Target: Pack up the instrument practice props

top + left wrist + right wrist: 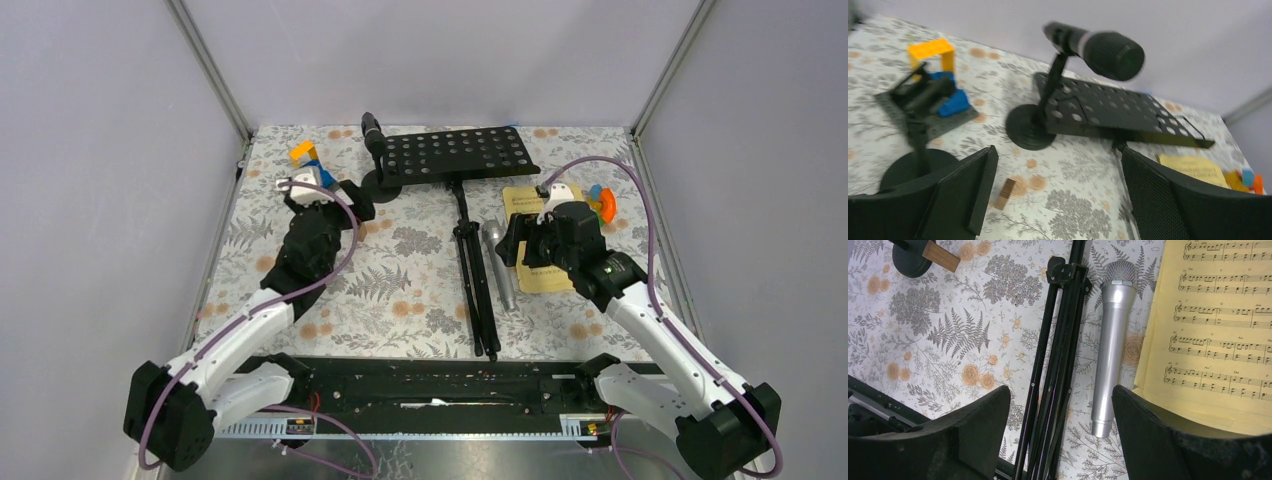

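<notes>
Nothing looks packed yet. My left gripper (1058,200) and right gripper (1060,430) both hang spread, empty. The black microphone (1098,50) sits on its post (1030,127) beside the music rack (1118,112) — the silver microphone (1110,350) lies flat between the tripod legs (1053,365) and the sheet music (1218,325).

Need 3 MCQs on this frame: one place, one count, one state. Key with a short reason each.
1. Where does the silver mic lie?
A. between the stand legs and the sheet
B. on top of the sheet
C. across the stand legs

2. How many mics show?
A. one
B. two
C. three

3. The right gripper is:
A. shut on the sheet
B. shut on the silver mic
C. open, holding nothing

Key:
1 A, legs on one side of it, sheet on the other.
2 B, one silver, plus one black mic.
3 C, jaws wide apart with nothing gripped.
</notes>
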